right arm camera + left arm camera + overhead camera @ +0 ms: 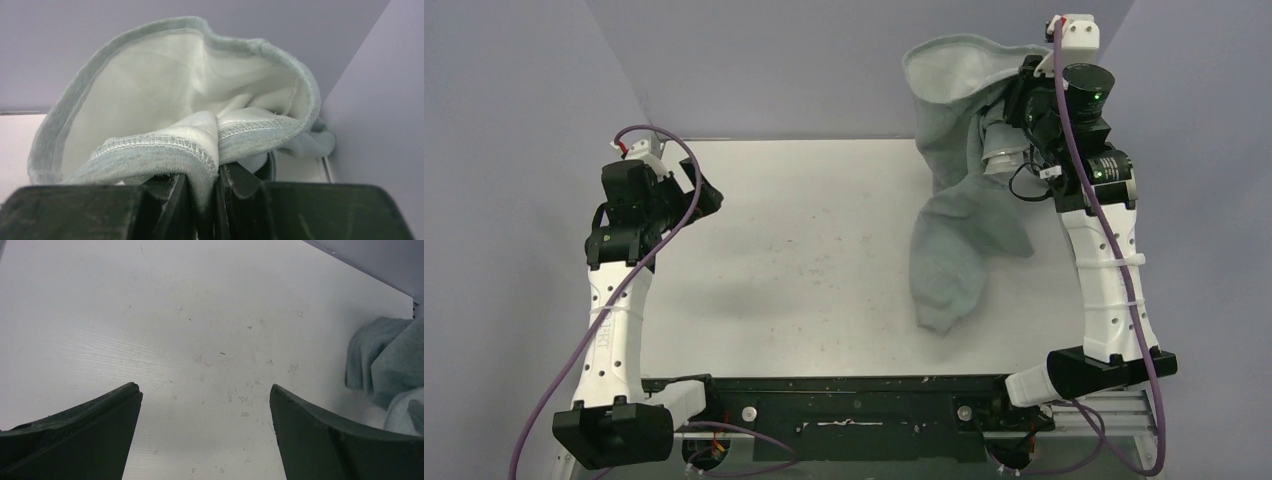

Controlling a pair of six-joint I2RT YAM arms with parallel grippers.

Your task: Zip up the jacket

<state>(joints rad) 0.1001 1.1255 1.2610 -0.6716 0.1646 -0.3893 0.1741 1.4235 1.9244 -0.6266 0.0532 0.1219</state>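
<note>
Pale lilac-grey walls (774, 60) behind and to both sides of the left claw (205, 390) and the right claw (217, 175). Beneath both, a white table (824, 270), flat and matte, dotted with small dark scuff marks (240, 397) just ahead of the left claw's tips.

Clamped in the right claw and far off to the right of the left one: the jacket (964, 230), light heather grey, held high above the table's far right corner. Upper part bunched open in front of the claw, pale fleecy lining facing it. Lower part hanging down below the claw in a long fold, its end reaching the table nearer the arm bases. Zipper not to be made out.

Pinched tight between the right fingers (165, 210): a stitched grey edge of the fabric.

Left claw spread wide, gripping nothing, hovering over the table's left side, well apart from the jacket.
</note>
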